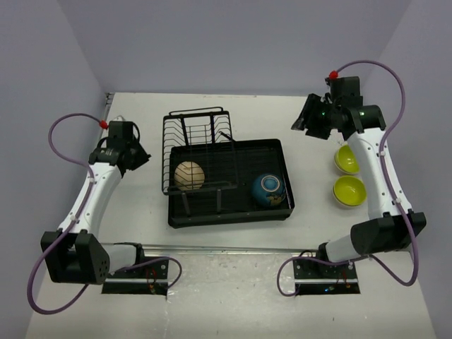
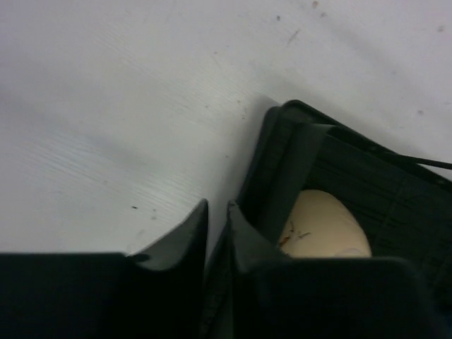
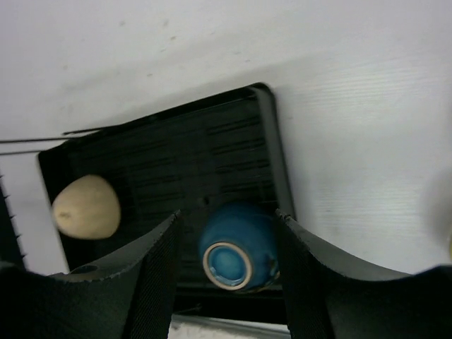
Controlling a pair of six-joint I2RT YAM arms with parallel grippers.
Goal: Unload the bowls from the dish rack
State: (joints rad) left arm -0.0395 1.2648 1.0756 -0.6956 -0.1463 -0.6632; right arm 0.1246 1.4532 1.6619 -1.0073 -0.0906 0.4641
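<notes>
The black wire dish rack [image 1: 192,134] joins a wide black tray [image 1: 233,212]. A tan bowl [image 1: 189,175] lies upside down in the tray's left part, beneath the rack; it also shows in the left wrist view [image 2: 325,226] and in the right wrist view [image 3: 86,206]. A glossy blue bowl [image 1: 268,189] lies upside down in the tray's right part, foot ring up [image 3: 236,247]. Two lime-green bowls [image 1: 346,159] [image 1: 349,190] sit on the table right of the tray. My left gripper [image 1: 143,159] [image 2: 217,209] is shut and empty, just left of the tray's corner. My right gripper [image 1: 308,121] [image 3: 227,215] is open and empty, raised beyond the tray's far right corner.
The tray's corner wall [image 2: 282,152] lies right beside my left fingers. The white table runs to grey walls at the back and sides. A metal rail [image 1: 226,248] crosses the table's near edge between the arm bases. No other bowls are in view.
</notes>
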